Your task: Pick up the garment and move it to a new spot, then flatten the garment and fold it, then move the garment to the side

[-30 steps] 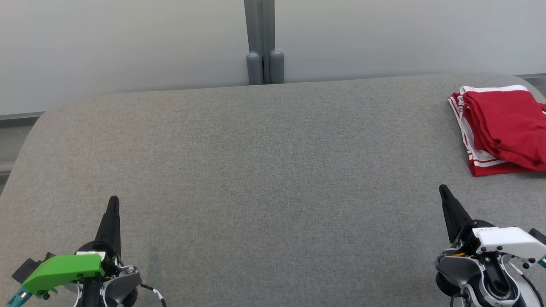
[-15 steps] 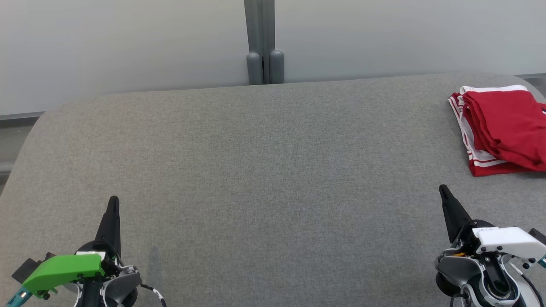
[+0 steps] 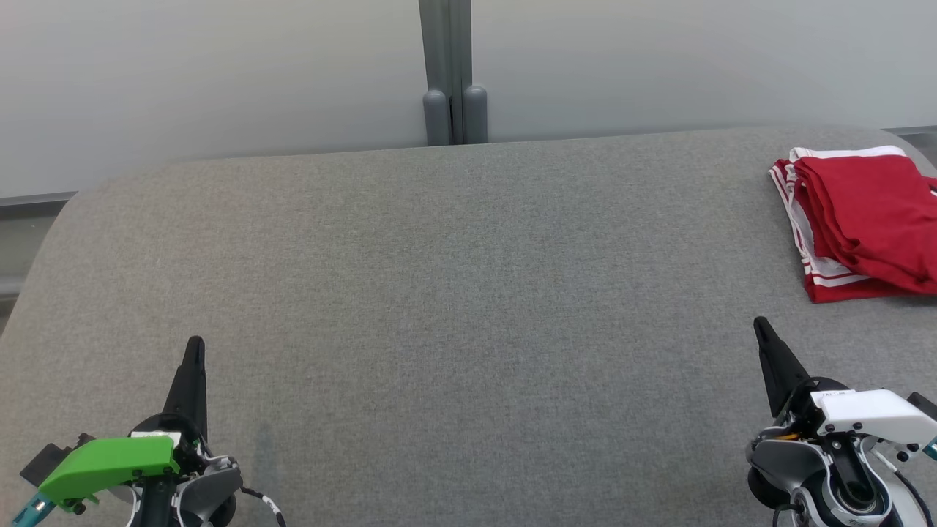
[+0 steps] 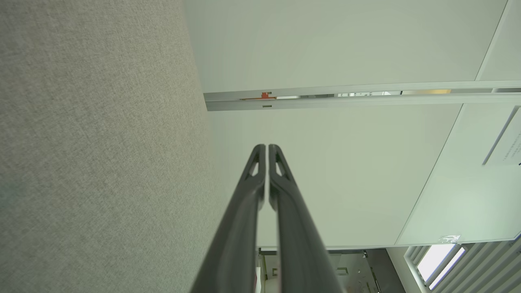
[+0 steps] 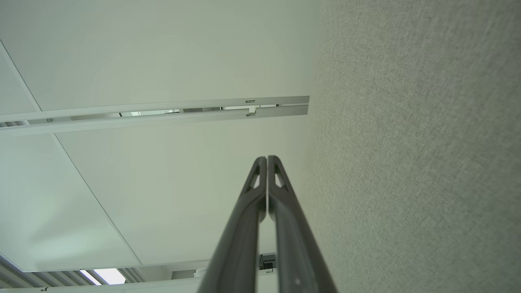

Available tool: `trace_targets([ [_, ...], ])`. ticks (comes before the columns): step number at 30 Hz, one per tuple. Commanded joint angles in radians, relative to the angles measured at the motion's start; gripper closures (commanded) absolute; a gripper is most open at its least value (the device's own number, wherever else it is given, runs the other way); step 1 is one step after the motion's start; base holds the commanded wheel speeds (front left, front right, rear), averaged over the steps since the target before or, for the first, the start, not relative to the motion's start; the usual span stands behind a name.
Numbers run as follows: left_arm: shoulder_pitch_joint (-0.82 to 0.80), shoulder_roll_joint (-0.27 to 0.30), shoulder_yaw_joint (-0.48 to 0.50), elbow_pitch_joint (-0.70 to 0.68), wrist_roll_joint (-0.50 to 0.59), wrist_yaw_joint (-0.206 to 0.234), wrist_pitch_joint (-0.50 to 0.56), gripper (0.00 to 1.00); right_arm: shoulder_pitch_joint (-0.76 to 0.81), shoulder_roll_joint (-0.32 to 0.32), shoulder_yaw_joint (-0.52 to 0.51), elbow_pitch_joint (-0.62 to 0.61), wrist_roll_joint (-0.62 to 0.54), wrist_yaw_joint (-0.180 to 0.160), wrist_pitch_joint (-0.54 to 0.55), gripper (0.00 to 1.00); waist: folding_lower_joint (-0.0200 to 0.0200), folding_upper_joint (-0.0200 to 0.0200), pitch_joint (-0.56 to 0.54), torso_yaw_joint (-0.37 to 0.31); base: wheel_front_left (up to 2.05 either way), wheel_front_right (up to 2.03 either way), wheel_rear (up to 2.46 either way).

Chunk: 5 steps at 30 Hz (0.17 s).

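Garment, red with white stripe trim, folded into a loose stack at two o'clock of the head view, flat on the grey cloth-covered tabletop, close to the far right corner, its right side cut off by the picture edge. Well apart from both claws, touched by neither. Left claw at seven o'clock, clenched to a single dark point aimed toward twelve and grasping nothing; green cover on the wrist behind it, toward eight o'clock. Right claw at four o'clock, likewise clenched on nothing, tip leaning slightly toward eleven, white cover on its wrist toward five o'clock; nearer to the garment than the left one, yet with a bare strip of tabletop between tip and red hem. Wide stretch of grey cloth across the middle, from nine o'clock to three. Beyond the far edge, at twelve o'clock, a grey post against a pale wall. From the left wrist, two long dark fingers pressed together, tips meeting, grey cloth along nine o'clock and pale wall panels from twelve to three. From the right wrist, the same closed pair, tips touching, grey cloth along three o'clock and pale panels from nine to twelve.
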State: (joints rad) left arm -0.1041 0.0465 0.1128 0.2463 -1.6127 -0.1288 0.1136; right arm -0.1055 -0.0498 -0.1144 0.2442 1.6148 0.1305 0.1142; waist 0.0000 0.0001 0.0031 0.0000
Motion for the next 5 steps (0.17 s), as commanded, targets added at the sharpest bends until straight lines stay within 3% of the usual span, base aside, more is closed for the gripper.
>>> trace_targets([
  [1,-0.01,0.007,0.003,-0.002,-0.001,-0.004,0.004,1.0,-0.006,0.0,-0.002,0.002,-0.005,0.0,0.004,1.0,0.0,-0.0001,0.0,0.0,0.0,0.0,0.0],
  [5,-0.01,0.007,0.003,-0.002,-0.001,-0.004,0.004,1.0,-0.006,0.0,-0.002,0.002,-0.005,0.0,0.004,1.0,0.0,-0.0001,0.0,0.0,0.0,0.0,0.0],
])
